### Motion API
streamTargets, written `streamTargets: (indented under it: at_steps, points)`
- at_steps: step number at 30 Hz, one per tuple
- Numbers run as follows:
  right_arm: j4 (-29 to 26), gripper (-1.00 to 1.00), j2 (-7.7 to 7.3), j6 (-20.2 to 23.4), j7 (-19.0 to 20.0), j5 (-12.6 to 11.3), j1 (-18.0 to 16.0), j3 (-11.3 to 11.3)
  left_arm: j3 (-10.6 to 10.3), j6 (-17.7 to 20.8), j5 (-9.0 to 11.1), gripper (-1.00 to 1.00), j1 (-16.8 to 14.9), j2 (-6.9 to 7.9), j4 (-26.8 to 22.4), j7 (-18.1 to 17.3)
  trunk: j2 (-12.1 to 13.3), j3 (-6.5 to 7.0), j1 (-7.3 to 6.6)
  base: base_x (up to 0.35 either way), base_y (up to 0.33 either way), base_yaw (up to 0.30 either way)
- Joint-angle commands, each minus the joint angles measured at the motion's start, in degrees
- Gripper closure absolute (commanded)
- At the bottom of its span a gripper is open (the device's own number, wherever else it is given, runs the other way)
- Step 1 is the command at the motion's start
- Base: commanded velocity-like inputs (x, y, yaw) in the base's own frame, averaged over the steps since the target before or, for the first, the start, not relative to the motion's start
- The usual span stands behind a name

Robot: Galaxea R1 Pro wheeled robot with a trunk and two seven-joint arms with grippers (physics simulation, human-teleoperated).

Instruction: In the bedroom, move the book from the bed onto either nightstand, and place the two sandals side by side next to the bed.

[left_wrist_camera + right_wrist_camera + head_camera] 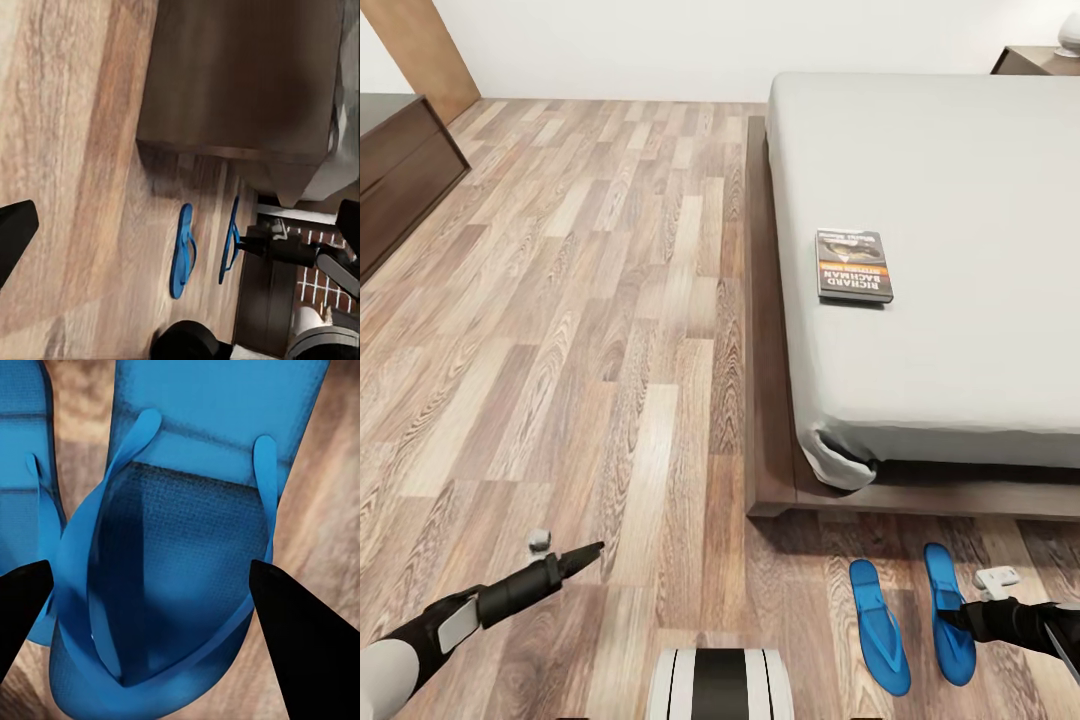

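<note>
Sandals side by side on plank floor [610, 330] just off foot of bed [920, 200], toes pointing away from bed frame. Right gripper [150, 577] directly over right sandal [949, 612], fingers spread wide either side of toe strap, not closed on it; in right wrist view, sole and strap sit between both dark fingertips [300, 637]. Left sandal [879, 626] just beside it, on side toward left arm, apart from right gripper. Book [853, 265] flat on grey mattress, well ahead of right gripper, near mattress edge, cover up. Left gripper [575, 558] hangs above bare floor, well apart from sandals and bed corner; open, fingers wide apart. Dark cabinet [400, 165] far ahead of left gripper, by wall. Nightstand [1035, 60] beyond bed's far corner.
</note>
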Motion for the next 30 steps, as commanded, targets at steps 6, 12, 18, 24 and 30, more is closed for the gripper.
streamTargets:
  at_steps: [6, 12, 18, 24, 30]
  points:
    - [-0.10, 1.00, 0.03, 0.28, 0.39, 0.43, -0.02, -0.32, -0.36, 0.86, 1.08, -1.00, -0.08, 0.36, -0.24, 1.79, -0.04, -0.48, 0.04, 0.000, 0.000, 0.000]
    - [-0.10, 1.00, 0.05, 0.25, 0.38, 0.43, -0.02, -0.51, -0.33, 1.07, 1.17, -1.00, -0.08, 0.17, -0.45, 1.92, -0.09, -1.36, 0.15, 0.000, 0.000, 0.000]
    - [-0.10, 1.00, 0.03, 0.24, 0.42, 0.43, -0.02, -0.50, -0.43, 1.09, 1.20, -1.00, -0.08, -0.07, -0.72, 1.93, -0.15, -2.25, 0.25, 0.000, 0.000, 0.000]
    - [-0.39, 1.00, 0.01, 0.24, 0.47, 0.41, -0.02, -0.53, -0.50, 1.03, 1.16, -1.00, -0.08, -0.12, -0.73, 1.93, -0.17, -2.69, 0.30, 0.000, 0.000, 0.000]
    - [-0.69, 1.00, -0.01, 0.28, 0.55, 0.43, -0.02, -0.49, -0.57, 1.01, 1.12, -1.00, -0.08, -0.74, -0.73, 1.93, -0.21, -3.36, 0.38, 0.000, 0.000, 0.000]
